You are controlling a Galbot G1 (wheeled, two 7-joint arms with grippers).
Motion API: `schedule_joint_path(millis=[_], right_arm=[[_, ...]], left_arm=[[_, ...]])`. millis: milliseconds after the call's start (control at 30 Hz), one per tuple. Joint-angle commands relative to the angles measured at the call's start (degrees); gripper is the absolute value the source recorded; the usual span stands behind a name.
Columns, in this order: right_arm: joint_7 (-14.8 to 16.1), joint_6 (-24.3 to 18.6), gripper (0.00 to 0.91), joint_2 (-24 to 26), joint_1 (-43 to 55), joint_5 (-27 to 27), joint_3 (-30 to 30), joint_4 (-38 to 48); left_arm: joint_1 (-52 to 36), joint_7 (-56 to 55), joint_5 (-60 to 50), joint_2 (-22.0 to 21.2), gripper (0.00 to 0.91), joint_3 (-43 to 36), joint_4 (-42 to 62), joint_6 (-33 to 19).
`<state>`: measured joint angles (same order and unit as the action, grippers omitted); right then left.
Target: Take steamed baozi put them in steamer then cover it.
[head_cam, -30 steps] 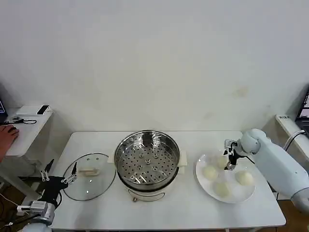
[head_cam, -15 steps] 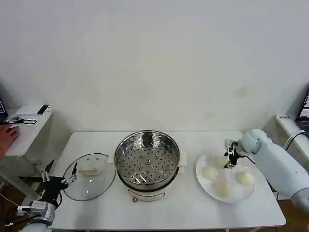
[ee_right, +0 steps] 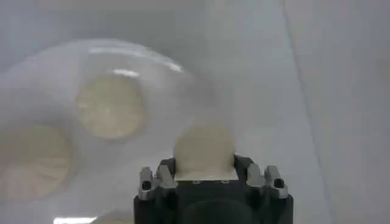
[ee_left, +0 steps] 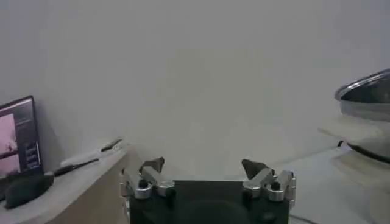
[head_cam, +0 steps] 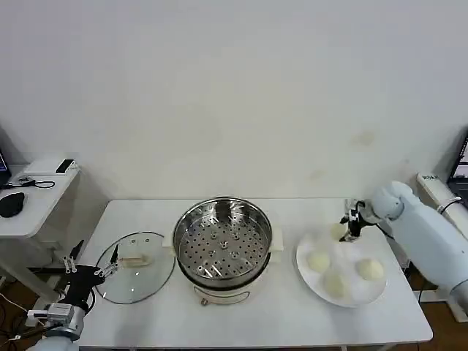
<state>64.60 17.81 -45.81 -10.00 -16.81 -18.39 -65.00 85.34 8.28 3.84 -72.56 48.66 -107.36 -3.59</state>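
Observation:
The steel steamer (head_cam: 223,245) stands mid-table with its perforated tray bare; its rim (ee_left: 368,97) shows in the left wrist view. The glass cover (head_cam: 134,276) lies flat to its left. My right gripper (head_cam: 349,224) hangs just above the far edge of the white plate (head_cam: 352,297), shut on one baozi (head_cam: 338,231). In the right wrist view that baozi (ee_right: 204,152) sits between the fingers of the right gripper (ee_right: 204,169). Three baozi (head_cam: 318,261) (head_cam: 334,284) (head_cam: 370,269) lie on the plate. My left gripper (head_cam: 91,273) is open beside the cover's left rim, and the left gripper (ee_left: 203,165) holds nothing.
A side table (head_cam: 40,191) with a phone and a black mouse stands at the far left, off the white work table. A bare strip of table runs along the front edge below the steamer. Two plated baozi (ee_right: 111,106) (ee_right: 33,159) show under the right wrist.
My right gripper has risen off the plate and drawn back toward the far edge with a baozi held in it. The left arm has not moved.

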Motion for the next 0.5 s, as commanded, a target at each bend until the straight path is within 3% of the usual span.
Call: schedule_joint_path(millis=[33,167,333,500], right_arm=[[1.0,2.4,0.645,0.5,10.9,7.5,-6.9,-5.0],[1.5,3.7,0.645,-1.3,19.0,12.2,-12.8,-5.7],[2.6,4.0,0.645,-5.2,24.9,14.3,-17.7,-5.1],[3.7,-0.2,0.645,-10.8,28.3,14.5,-19.2,-0.9]], left_arm=[[0.0,0.0,0.0,0.0,0.907,0.1,-0.3,0.1],[0.3,0.1,0.0,0.0,0.907,0.0,-1.0,0.1],[0.4,-0.1,0.1,-0.7,0.907,0.1,-1.5,-0.2],[1.0,-0.3,0.2,-0.7,0.907,0.5,-1.8,-0.5]])
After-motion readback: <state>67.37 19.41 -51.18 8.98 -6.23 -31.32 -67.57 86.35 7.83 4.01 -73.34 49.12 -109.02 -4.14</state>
